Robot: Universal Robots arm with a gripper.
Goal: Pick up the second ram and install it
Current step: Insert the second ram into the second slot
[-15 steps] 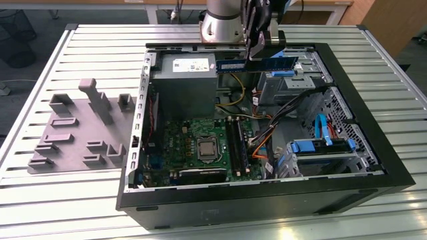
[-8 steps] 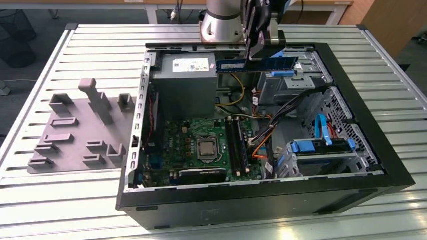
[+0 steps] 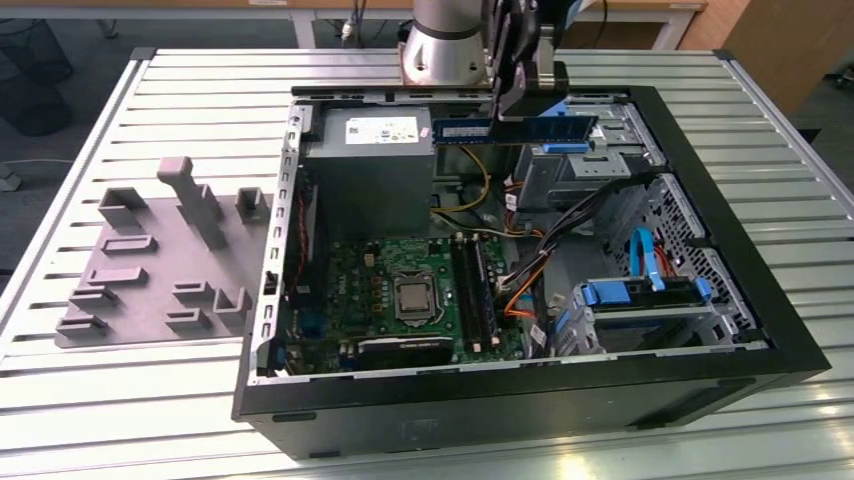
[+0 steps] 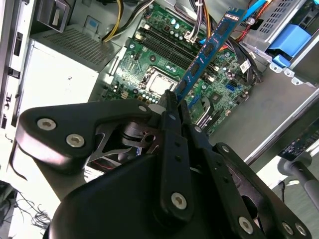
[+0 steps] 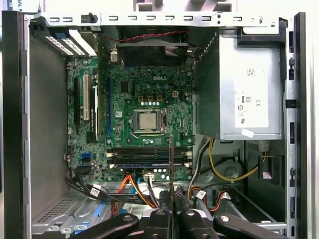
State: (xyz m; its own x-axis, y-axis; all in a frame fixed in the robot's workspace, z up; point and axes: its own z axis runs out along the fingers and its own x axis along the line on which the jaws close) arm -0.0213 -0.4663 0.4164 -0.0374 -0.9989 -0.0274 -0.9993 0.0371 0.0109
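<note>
The second ram (image 3: 514, 130) is a slim dark-blue stick with dark chips, held level in the air over the far end of the open computer case (image 3: 747, 330). My gripper (image 3: 527, 100) is shut on its upper edge. In the second wrist view the ram (image 4: 209, 47) runs out from the gripper (image 4: 174, 107) above the green motherboard (image 4: 149, 69). The first wrist view shows the ram (image 5: 171, 164) edge-on between the fingers (image 5: 158, 219), hanging over the memory slots (image 5: 147, 157), clear of the board. In the exterior view those slots (image 3: 474, 290) lie nearer the camera than the stick.
A grey power supply (image 3: 367, 150) fills the case's far corner beside the ram. Light-blue drive brackets (image 3: 641, 295) and loose cables (image 3: 534, 270) sit at the exterior view's right of the board. A grey moulded fixture tray (image 3: 154, 265) lies on the slatted table at the exterior view's left.
</note>
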